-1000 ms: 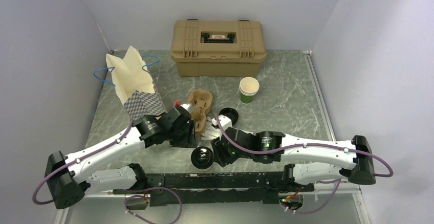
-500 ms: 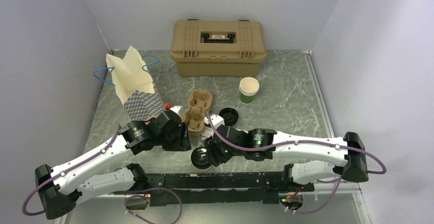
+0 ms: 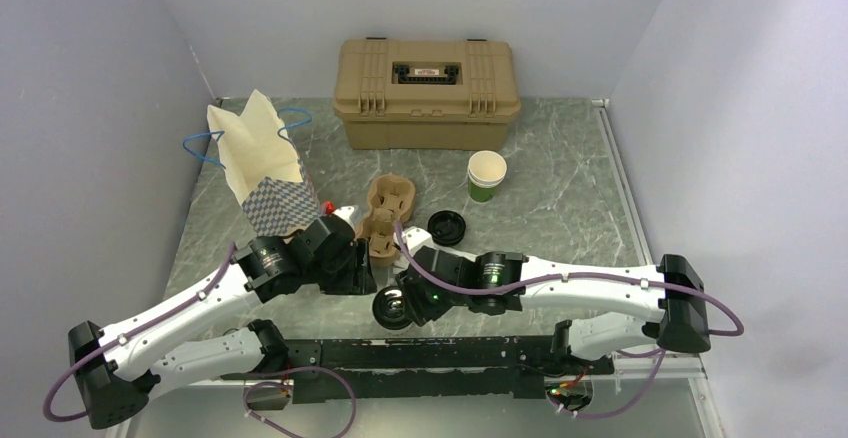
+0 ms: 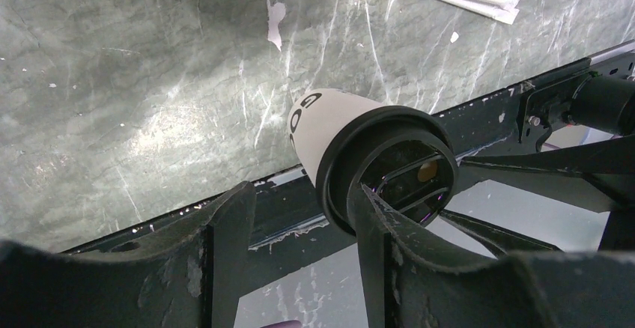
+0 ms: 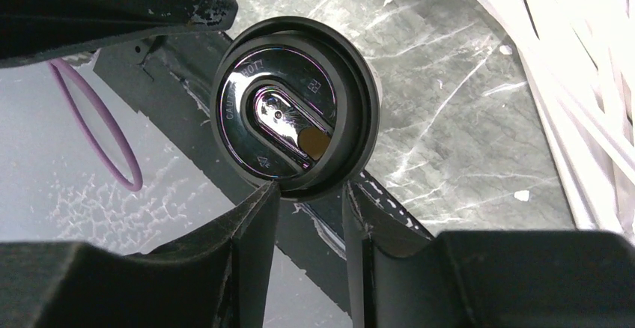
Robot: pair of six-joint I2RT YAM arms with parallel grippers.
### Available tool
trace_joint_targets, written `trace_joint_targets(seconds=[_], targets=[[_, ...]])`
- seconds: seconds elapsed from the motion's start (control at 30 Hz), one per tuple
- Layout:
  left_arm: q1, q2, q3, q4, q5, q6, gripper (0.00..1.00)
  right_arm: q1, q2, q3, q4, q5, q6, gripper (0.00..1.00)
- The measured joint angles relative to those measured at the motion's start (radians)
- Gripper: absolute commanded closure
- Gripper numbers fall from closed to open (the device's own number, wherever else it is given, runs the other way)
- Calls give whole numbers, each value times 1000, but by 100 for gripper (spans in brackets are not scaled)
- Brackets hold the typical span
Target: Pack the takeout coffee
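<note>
The takeout coffee [image 3: 392, 310] stands at the table's near edge, a pale paper cup [image 4: 322, 122] with dark lettering and a round black lid [image 5: 296, 107]. My right gripper [image 5: 311, 189] hangs over it, jaws open but narrower than the lid, fingertips [image 5: 266, 197] at the lid's near rim with nothing between them. In the top view that gripper [image 3: 402, 301] sits against the cup's right side. My left gripper [image 4: 299, 193] is open and empty; the cup lies just beyond its right finger [image 4: 374, 231]. From above, the left gripper [image 3: 352, 273] is left of the cup.
A pulp cup carrier [image 3: 386, 213] lies behind the grippers, a loose black lid [image 3: 446, 228] to its right. The open paper bag [image 3: 262, 163] stands back left, a green cup [image 3: 486, 175] and a tan toolbox [image 3: 427, 78] farther back. White paper strips [image 5: 576, 81] lie nearby.
The left arm drew back toward the near left, away from the carrier. The right gripper slid left onto the cup's lid and its jaws narrowed.
</note>
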Motion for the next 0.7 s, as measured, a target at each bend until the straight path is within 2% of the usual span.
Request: trace_joint_targets(seconds=[0.7], targets=[[0, -19, -11, 8, 23, 0, 43, 0, 92, 90, -97, 123, -36, 70]])
